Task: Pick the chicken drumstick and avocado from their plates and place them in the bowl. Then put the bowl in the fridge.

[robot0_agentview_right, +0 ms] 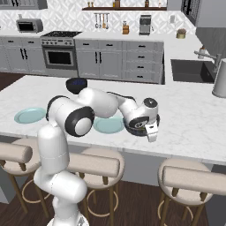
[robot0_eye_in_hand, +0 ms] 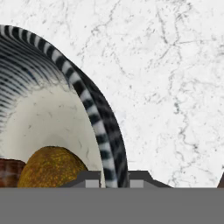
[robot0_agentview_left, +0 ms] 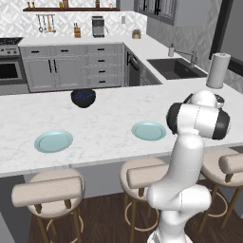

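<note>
- Bowl [robot0_eye_in_hand: 65, 113]: on the table [robot0_eye_in_hand: 175, 65], holding the avocado [robot0_eye_in_hand: 50, 168] and, touching it, the chicken drumstick [robot0_eye_in_hand: 8, 173].
- Claw [robot0_eye_in_hand: 112, 178]: closed over the bowl's rim.
- Two plates [robot0_agentview_left: 148, 130] [robot0_agentview_left: 53, 141]: on the table, well apart; one just beside the bowl.
- Dark bowl [robot0_agentview_left: 83, 97]: farther back than the plates.

Two flat round pale teal plates [robot0_agentview_left: 53, 141] [robot0_agentview_left: 148, 130], one small dark navy bowl [robot0_agentview_left: 83, 97], one striped ribbed bowl with pale inside [robot0_eye_in_hand: 57, 118], one yellowish-brown avocado [robot0_eye_in_hand: 51, 168], one reddish-brown drumstick [robot0_eye_in_hand: 8, 173], three round cushioned bar stools [robot0_agentview_left: 50, 190] [robot0_agentview_left: 144, 175] [robot0_agentview_left: 225, 166], one white paper towel roll [robot0_agentview_left: 218, 70]
</note>
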